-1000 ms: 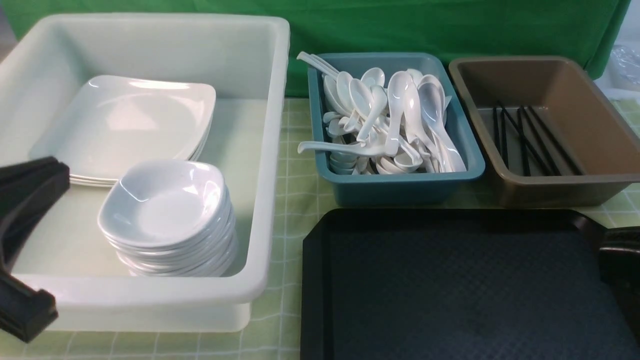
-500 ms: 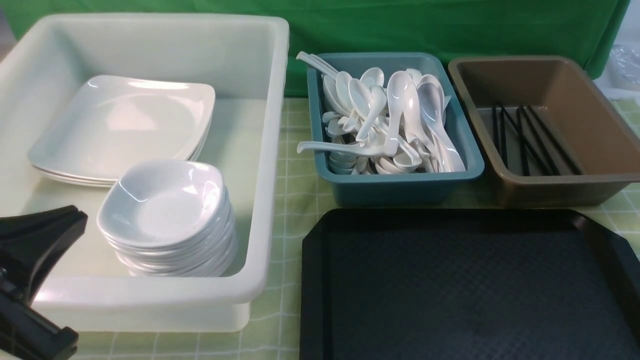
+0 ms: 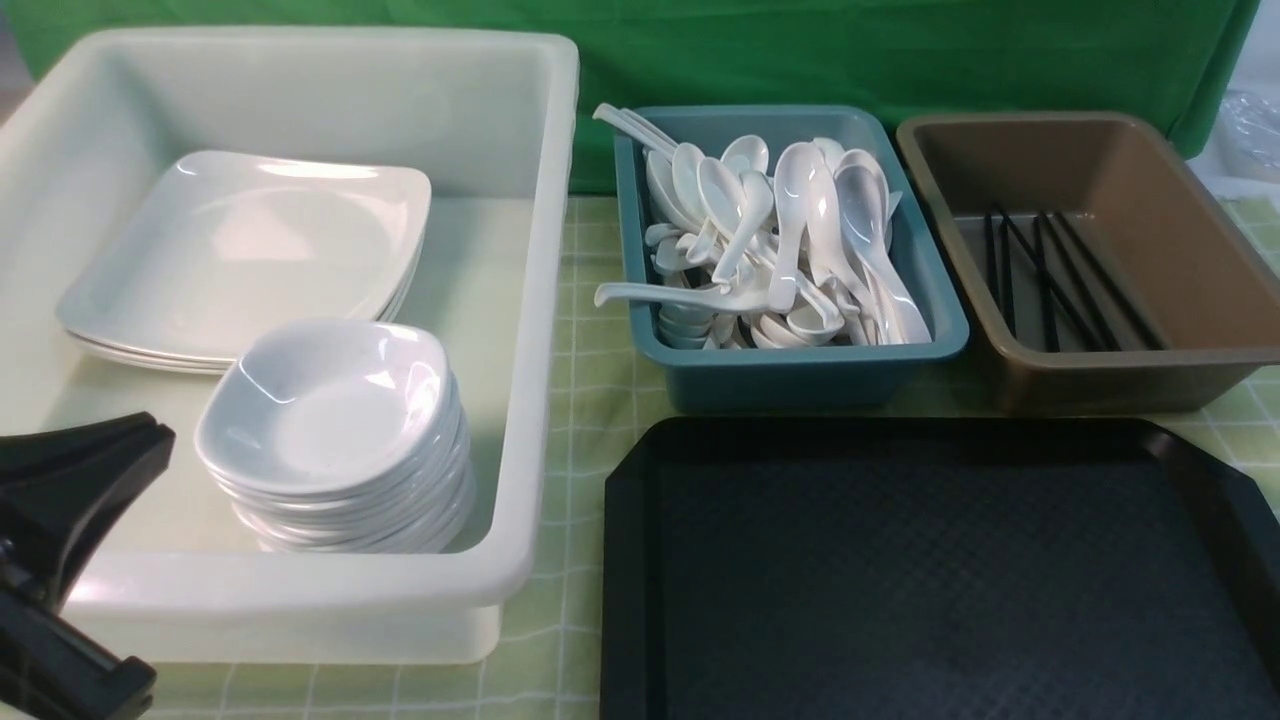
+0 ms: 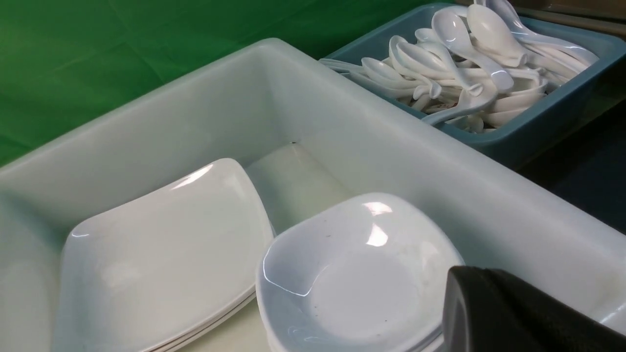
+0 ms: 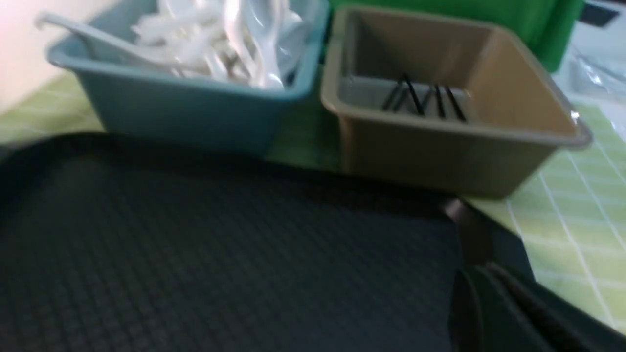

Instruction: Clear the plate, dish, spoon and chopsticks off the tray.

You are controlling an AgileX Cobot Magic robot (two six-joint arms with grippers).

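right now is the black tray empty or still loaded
Empty: the tray shows only its bare diamond-pattern surface in the front and right wrist views.

The left gripper (image 3: 70, 560) is matte black plastic with angular, wedge-shaped jaws; the right gripper (image 5: 513, 313) shows as smooth black plastic.

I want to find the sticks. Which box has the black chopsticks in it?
The brown bin, farthest toward the robot's right. The black chopsticks lie on its floor; the teal bin holds white spoons, the big white tub holds plates.
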